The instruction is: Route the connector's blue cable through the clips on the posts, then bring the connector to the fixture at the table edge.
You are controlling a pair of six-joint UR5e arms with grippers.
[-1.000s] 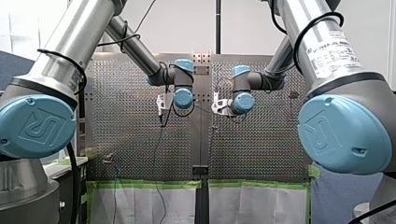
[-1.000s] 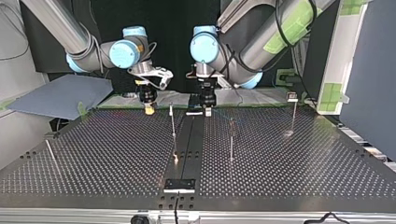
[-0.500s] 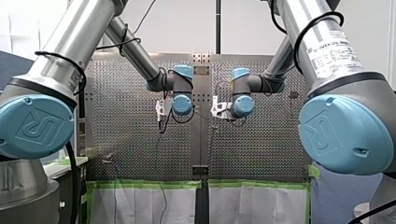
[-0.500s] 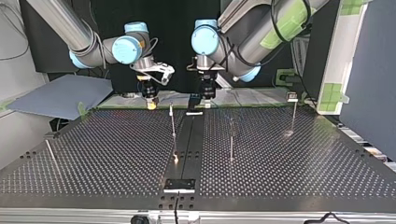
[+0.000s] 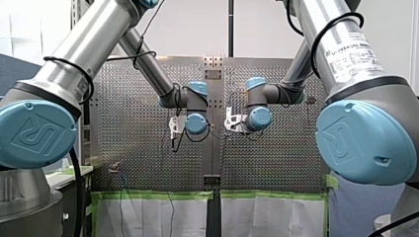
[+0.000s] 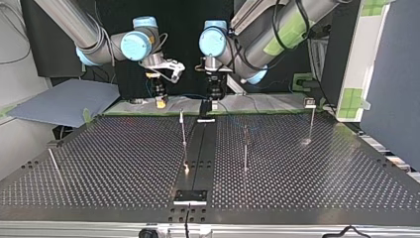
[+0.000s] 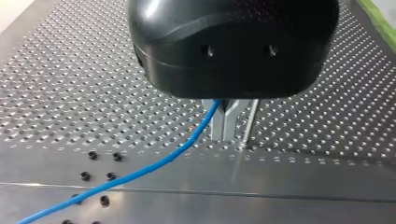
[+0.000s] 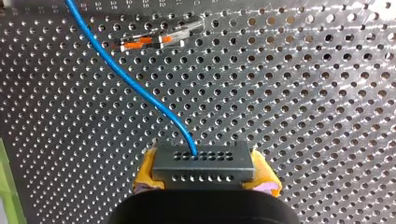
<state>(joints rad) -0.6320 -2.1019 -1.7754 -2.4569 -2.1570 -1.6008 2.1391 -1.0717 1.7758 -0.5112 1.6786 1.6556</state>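
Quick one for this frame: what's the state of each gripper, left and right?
My left gripper: shut on the blue cable.
My right gripper: shut on the connector, a yellow pad on each side.

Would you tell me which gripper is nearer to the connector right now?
Right. My right gripper holds the connector between its yellow pads; my left gripper is apart from it, shut on the blue cable further along.
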